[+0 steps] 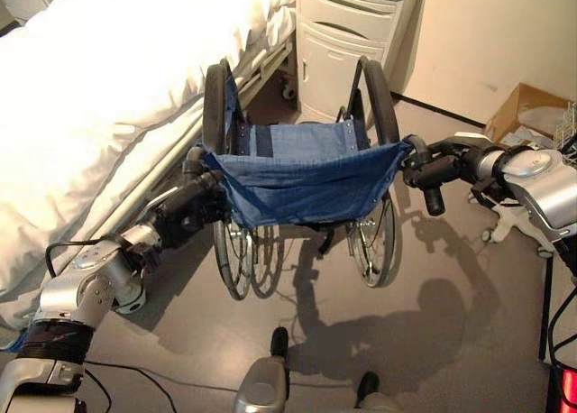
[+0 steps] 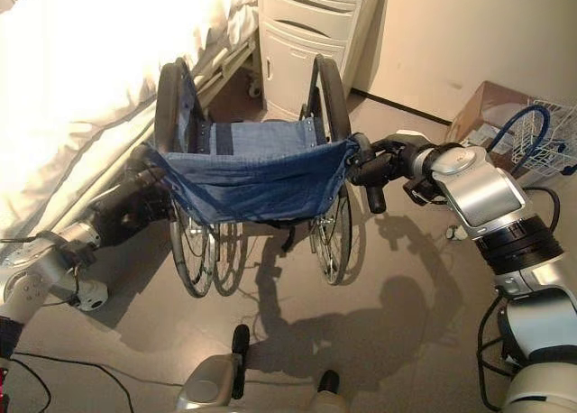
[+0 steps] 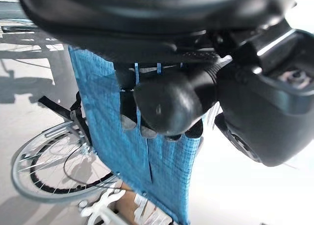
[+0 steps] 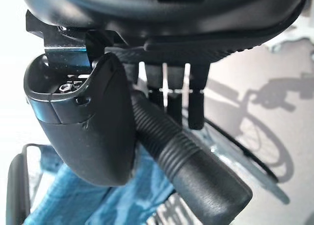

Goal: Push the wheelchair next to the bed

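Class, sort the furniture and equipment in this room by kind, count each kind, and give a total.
Wheelchair: 1
Bed: 1
Bedside cabinet: 1
Cardboard box: 1
Wire basket: 1
Wheeled stand base: 1
Total: 6

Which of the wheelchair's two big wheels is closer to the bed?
The large black-tyred wheel on the robot's left; it sits against the white-covered bed, while the other faces open floor.

bed (image 1: 108,88) cut off top/left, cardboard box (image 1: 532,111) cut by right edge
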